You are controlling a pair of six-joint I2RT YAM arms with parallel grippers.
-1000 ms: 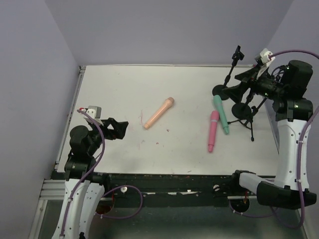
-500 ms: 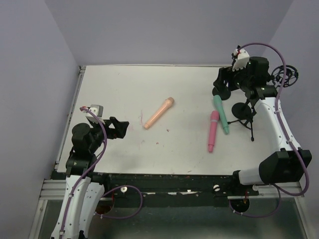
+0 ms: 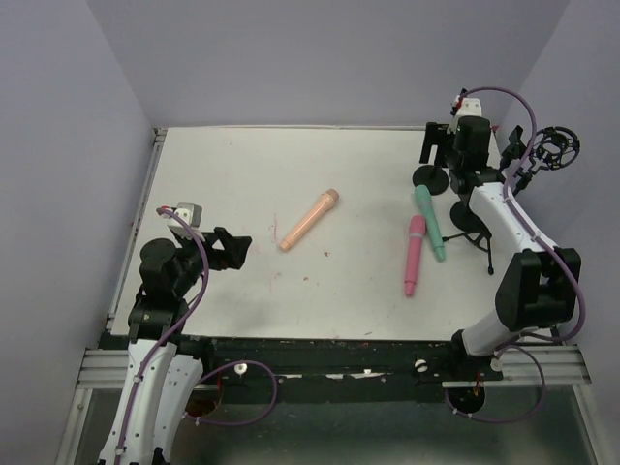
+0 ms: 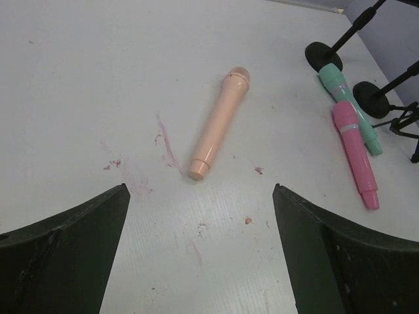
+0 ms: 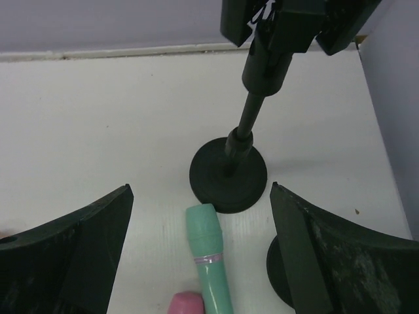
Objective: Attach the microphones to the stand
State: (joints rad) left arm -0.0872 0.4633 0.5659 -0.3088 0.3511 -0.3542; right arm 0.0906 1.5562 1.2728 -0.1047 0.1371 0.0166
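Three microphones lie on the white table: a peach one (image 3: 308, 221) in the middle, and a pink one (image 3: 414, 255) and a teal one (image 3: 430, 222) side by side at the right. Black stands are at the back right: a round-base stand (image 3: 428, 176), a second round base (image 3: 469, 215) and a tripod (image 3: 484, 242). My left gripper (image 3: 232, 249) is open and empty, near the left front, facing the peach microphone (image 4: 219, 124). My right gripper (image 3: 436, 145) is open and empty, above the round-base stand (image 5: 228, 176) and the teal microphone's head (image 5: 211, 258).
A black ring-shaped shock mount (image 3: 554, 145) sits high at the far right beside the wall. The pink microphone's tip (image 5: 186, 304) touches the teal one. Purple walls close in the table on three sides. Reddish smudges (image 4: 163, 134) mark the table near the peach microphone.
My right arm has swung from the far right edge to the left and down, and its gripper now hangs over the round-base stand. The left arm and the microphones have not moved.
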